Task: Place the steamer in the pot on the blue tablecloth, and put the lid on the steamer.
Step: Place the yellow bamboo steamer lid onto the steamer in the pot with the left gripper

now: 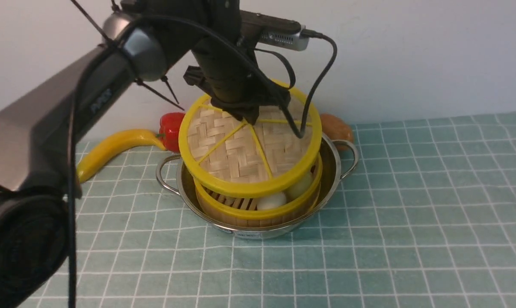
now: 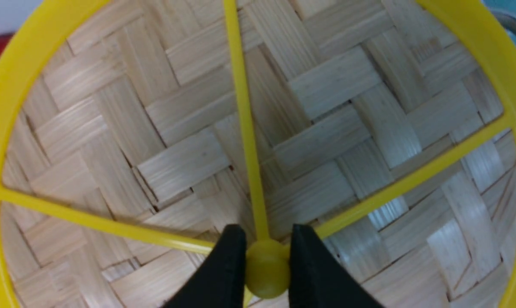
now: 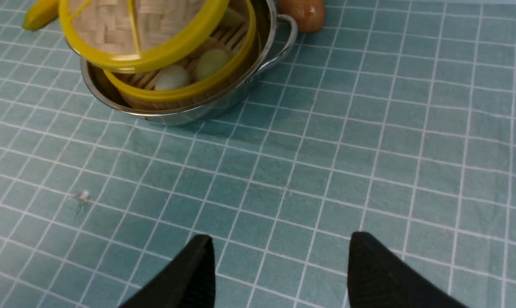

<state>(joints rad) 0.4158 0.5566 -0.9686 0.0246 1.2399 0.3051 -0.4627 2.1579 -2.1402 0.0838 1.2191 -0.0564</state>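
1. Steamer [image 1: 258, 211] sits inside the pot [image 1: 331, 156] on the blue tablecloth [image 1: 412, 214]. 1 white bun [image 1: 271, 200] and 2 green buns [image 1: 301, 186] show in it.
2. Lid [image 1: 245, 149] hangs just above the steamer, tilted: near edge low and close to the steamer rim, far edge high. Not seated.
3. Left gripper [image 2: 268, 239] is clenched on the lid's small yellow knob [image 2: 266, 273], where the spokes meet.
4. Right gripper [image 3: 279, 252] is released, nothing between the jaws, over bare cloth well apart from the pot.
5. Handling, my guess: the lid looks light and stiff. The knob is round and smooth, so the lid can likely swivel in the pinch, which fits the tilt.
6. The knob looks like the only good hold; the rim is probably too wide for the jaws. Level the lid before lowering, or 1 edge may catch the steamer rim.
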